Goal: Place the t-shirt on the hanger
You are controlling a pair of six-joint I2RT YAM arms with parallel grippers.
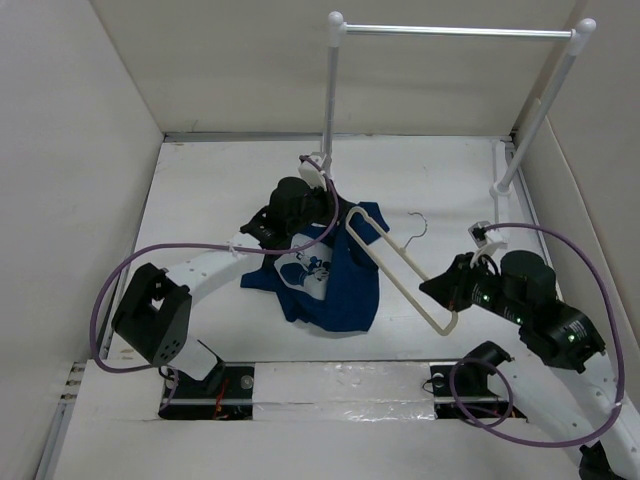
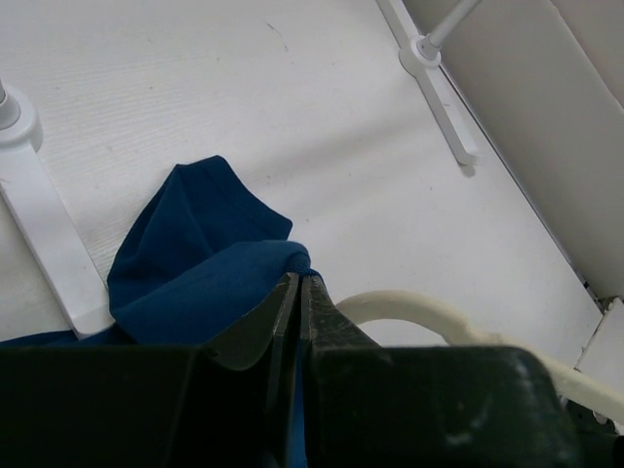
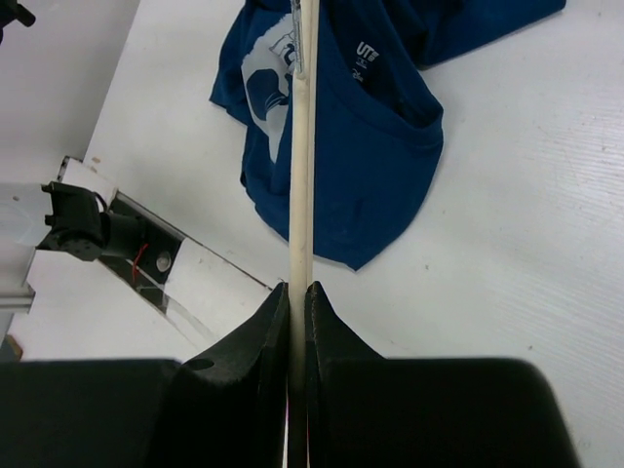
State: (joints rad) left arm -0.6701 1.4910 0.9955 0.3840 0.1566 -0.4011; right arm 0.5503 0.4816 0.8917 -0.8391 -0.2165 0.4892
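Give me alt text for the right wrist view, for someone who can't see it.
The right gripper has its jaws shut on the hanger, a pale bar running straight up the frame. Beyond it the t-shirt lies crumpled on the white table, its white print showing.

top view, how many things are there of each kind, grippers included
t-shirt: 1
hanger: 1
rack: 1
grippers: 2 (left gripper, right gripper)
total: 5
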